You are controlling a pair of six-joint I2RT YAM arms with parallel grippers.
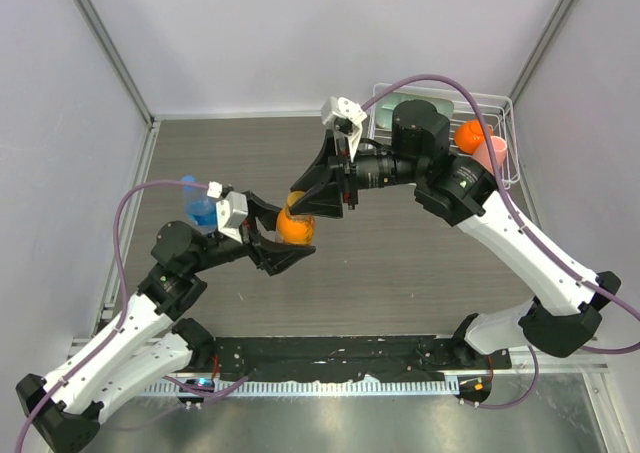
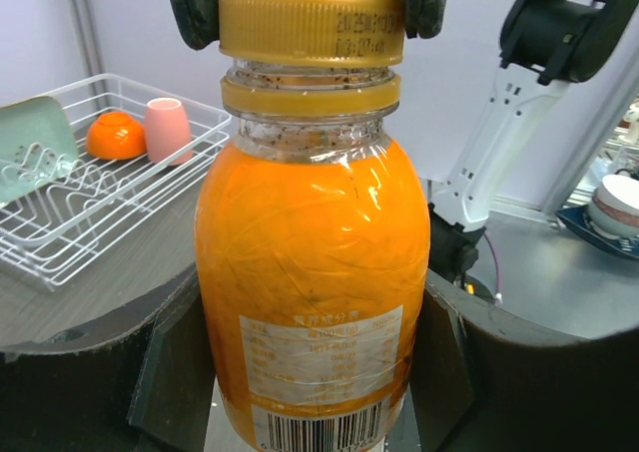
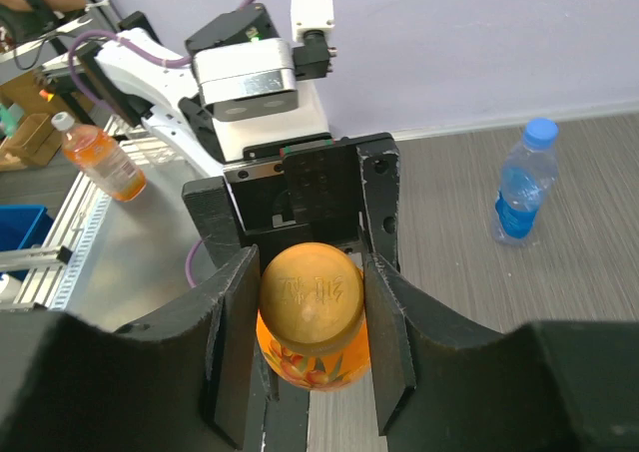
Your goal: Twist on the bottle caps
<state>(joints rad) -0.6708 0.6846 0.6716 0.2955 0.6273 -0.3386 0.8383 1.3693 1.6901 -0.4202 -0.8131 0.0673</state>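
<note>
The orange bottle (image 2: 312,272) is standing straight up over the middle of the worktop (image 1: 420,263), between the two arms. The left jaws are closing on its fat body, one on each side, and squeezing it. They are doing this so the bottle is not spinning or tipping while the top is being worked on. The bottle's bottom is not touching the worktop.

The gold cap (image 2: 312,25) is sitting on the bottle's neck. The right jaws are coming in from the side and pinching the cap on two sides. Coming from the side is letting the right arm (image 1: 500,223) twist the cap around like a hand would.

A bit of the neck's screw lines is showing under the cap, so I am thinking the cap is not all the way down yet. It is looking like it needs more turning.

The clear bottle (image 3: 519,198) is standing alone on the worktop, close to the left arm, on the left side. Its blue cap (image 3: 540,130) is sitting on top, but I cannot tell if it is tight.

A wire rack (image 2: 60,232) is sitting at the far right corner, holding an orange bowl (image 2: 116,135) and a pink cup (image 2: 168,130). They are out of the way.

If the left jaws are holding too softly, the bottle may be turning along with the cap.
</note>
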